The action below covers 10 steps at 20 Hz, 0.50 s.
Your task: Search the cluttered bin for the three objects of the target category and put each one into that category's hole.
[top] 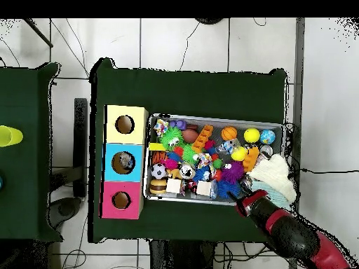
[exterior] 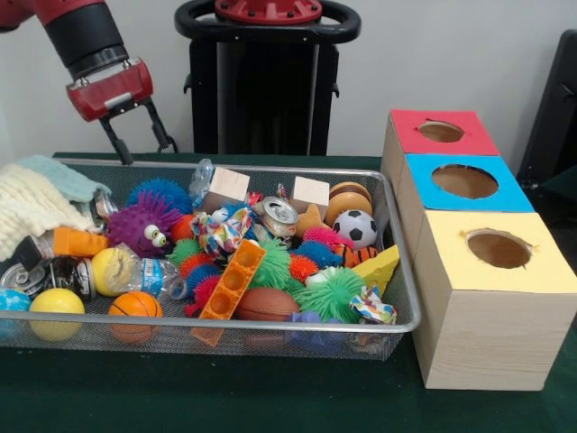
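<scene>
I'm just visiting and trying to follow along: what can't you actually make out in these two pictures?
- Front view: two water bottles show; any others would be buried under the toys in the bin.
- Both views: the inside of the red box's hole is only partly visible.
- Overhead view: the tool, open in the front view, is in plain sight, but I can't make out how wide it is open.

three boxes (exterior: 469,234), one wire bin (exterior: 397,262), two wooden cubes (exterior: 228,185).
</scene>
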Each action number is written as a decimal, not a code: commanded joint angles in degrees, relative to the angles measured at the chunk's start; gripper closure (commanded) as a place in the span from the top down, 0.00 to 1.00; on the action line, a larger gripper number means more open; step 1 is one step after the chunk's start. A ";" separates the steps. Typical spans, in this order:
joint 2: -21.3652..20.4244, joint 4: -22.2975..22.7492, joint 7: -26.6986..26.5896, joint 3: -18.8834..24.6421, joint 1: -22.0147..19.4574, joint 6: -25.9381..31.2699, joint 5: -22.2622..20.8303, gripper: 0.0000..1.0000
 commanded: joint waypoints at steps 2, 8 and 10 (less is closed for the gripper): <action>-7.09 -0.27 21.13 -9.82 5.85 -6.48 5.37 1.00; -4.90 0.50 23.13 -14.41 9.74 -11.44 6.64 1.00; -5.28 0.94 24.08 -15.61 11.37 -12.62 7.37 1.00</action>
